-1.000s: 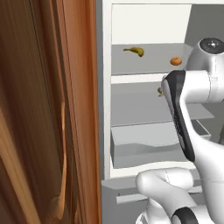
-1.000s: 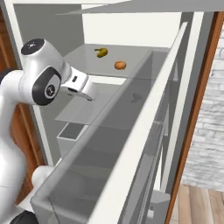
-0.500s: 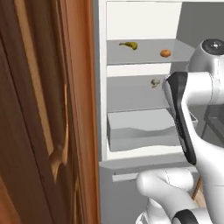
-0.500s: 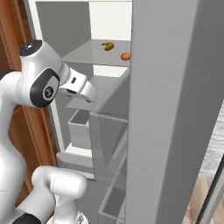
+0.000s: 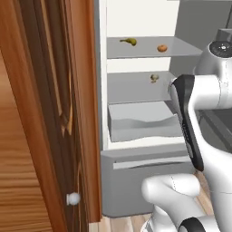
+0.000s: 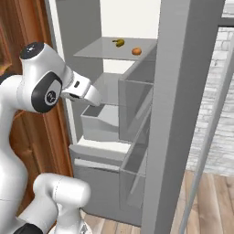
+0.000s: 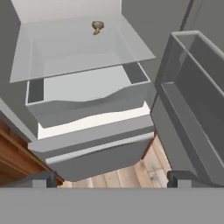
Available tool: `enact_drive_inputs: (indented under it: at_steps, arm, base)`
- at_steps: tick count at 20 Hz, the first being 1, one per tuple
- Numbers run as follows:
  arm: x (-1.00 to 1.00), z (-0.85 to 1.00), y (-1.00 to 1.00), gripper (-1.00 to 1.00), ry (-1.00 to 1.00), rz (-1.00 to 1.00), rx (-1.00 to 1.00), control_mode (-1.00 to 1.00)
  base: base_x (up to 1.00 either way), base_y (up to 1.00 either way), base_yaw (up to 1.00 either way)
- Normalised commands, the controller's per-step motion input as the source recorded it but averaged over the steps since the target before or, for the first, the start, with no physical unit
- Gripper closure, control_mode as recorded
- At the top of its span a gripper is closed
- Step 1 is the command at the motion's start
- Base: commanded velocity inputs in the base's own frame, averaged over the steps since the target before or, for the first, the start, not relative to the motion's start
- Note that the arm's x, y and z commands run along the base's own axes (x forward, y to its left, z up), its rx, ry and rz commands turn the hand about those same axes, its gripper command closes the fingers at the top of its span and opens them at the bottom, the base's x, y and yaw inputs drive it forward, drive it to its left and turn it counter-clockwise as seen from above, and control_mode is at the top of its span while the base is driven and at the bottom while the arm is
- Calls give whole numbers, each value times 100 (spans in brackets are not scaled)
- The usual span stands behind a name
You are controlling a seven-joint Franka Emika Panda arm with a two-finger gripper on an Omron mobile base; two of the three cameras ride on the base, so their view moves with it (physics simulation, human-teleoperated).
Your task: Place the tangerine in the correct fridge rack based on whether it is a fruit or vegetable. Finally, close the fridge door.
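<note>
1. Orange and smooth, the small round tangerine (image 5: pixel 161 48) lies on the thin flat grey fridge rack (image 5: pixel 181 49), the upper of the two like plates now in view spanning the white-walled cavity; it sits toward the rack's right half, near the front edge, and shows again from the right base view (image 6: pixel 136 51).
2. A curved yellow banana-like item (image 5: pixel 129 41) lies on the same rack toward its left rear, well apart from the tangerine.
3. A small tan lumpy item (image 5: pixel 154 78) rests on the lower grey shelf plate (image 5: pixel 127 88), near its back edge in the hand view (image 7: pixel 97 26).
4. A grey drawer with a curved front (image 7: pixel 94 105) stands pulled partly out below the lower plate.
5. The tall plain grey fridge door (image 6: pixel 176 91) stands open at the cavity's right side, edge-on to the right base camera, its inner face lined with boxy grey bins (image 6: pixel 135 107).
6. A brown wooden cabinet door with a white knob (image 5: pixel 73 198) fills the left of the left base view.
7. The white arm's two-finger gripper (image 7: pixel 112 178) faces the drawer and lower plate from outside the cavity; its dark fingertips (image 7: pixel 43 178) stand spread wide at the bottom corners of the hand view, nothing between them.
</note>
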Motion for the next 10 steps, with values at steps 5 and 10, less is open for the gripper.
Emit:
enact_drive_inputs:
  at_steps: [5,10]
  arm:
    - [0,0,0,-100,0,0,0,100]
    - [0,0,0,-100,0,0,0,100]
  base:
    - [-41,-4,-1]
    - [-24,-22,-7]
